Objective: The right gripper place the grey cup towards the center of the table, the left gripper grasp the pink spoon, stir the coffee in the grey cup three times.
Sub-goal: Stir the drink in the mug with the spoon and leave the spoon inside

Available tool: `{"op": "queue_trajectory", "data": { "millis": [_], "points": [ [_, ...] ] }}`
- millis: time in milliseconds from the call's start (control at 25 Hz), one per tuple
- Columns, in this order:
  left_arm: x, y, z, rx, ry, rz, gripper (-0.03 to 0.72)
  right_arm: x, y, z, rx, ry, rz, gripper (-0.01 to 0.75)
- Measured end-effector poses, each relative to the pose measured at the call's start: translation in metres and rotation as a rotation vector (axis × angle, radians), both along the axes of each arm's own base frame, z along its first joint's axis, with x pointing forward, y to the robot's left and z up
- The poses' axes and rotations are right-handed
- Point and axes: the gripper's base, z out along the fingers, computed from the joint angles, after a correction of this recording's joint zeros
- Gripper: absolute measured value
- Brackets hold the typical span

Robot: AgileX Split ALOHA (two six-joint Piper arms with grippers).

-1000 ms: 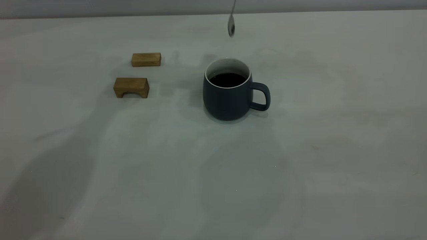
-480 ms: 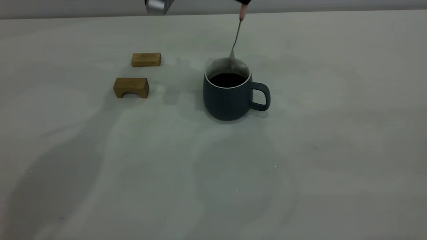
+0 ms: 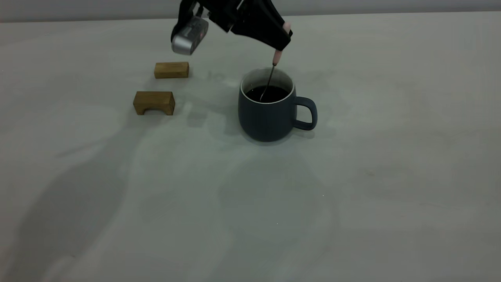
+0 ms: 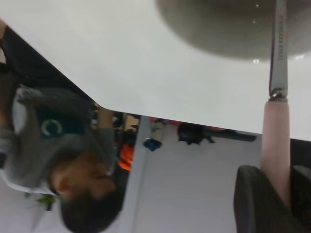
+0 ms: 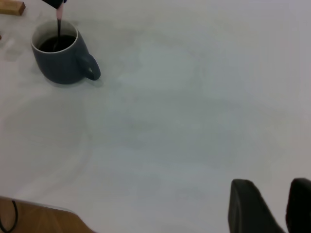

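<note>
The grey cup (image 3: pixel 268 113) stands upright near the table's (image 3: pixel 352 196) middle, its handle pointing right, with dark coffee (image 3: pixel 270 94) inside. My left gripper (image 3: pixel 282 41) hangs just above the cup's rim, shut on the pale handle of the pink spoon (image 3: pixel 276 58). The spoon's metal neck runs down into the coffee and its bowl is under the surface. In the left wrist view the pink spoon (image 4: pixel 276 141) sits pinched in the left gripper (image 4: pixel 279 182). My right gripper (image 5: pixel 286 208) is empty, far from the grey cup (image 5: pixel 63 60).
Two brown wooden blocks (image 3: pixel 171 70) (image 3: pixel 154 102) lie left of the cup. A person (image 4: pixel 58 160) shows beyond the table's edge in the left wrist view. Bare tabletop spreads in front of and to the right of the cup.
The left gripper came down into the exterior view. The spoon dropped from above the cup until its bowl went into the coffee. The cup stayed put.
</note>
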Motion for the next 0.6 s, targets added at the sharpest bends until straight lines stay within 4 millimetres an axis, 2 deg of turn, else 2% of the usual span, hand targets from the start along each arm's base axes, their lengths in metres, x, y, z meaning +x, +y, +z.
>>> {"op": "queue_trajectory", "data": {
  "millis": [120, 240, 440, 600],
  "points": [
    [0.0, -0.003, -0.006, -0.07, -0.02, -0.015, 0.167, 0.0, 0.0, 0.0, 0.0, 0.0, 0.0, 0.237],
    [0.0, -0.007, -0.014, -0.122, 0.035, 0.028, 0.167, 0.0, 0.0, 0.0, 0.0, 0.0, 0.0, 0.237],
    [-0.001, -0.004, -0.024, -0.047, 0.166, 0.1, 0.167, 0.0, 0.0, 0.0, 0.0, -0.001, 0.0, 0.237],
    [0.0, 0.0, -0.019, 0.025, 0.15, 0.095, 0.167, 0.0, 0.0, 0.0, 0.0, -0.001, 0.0, 0.237]
  ]
}}
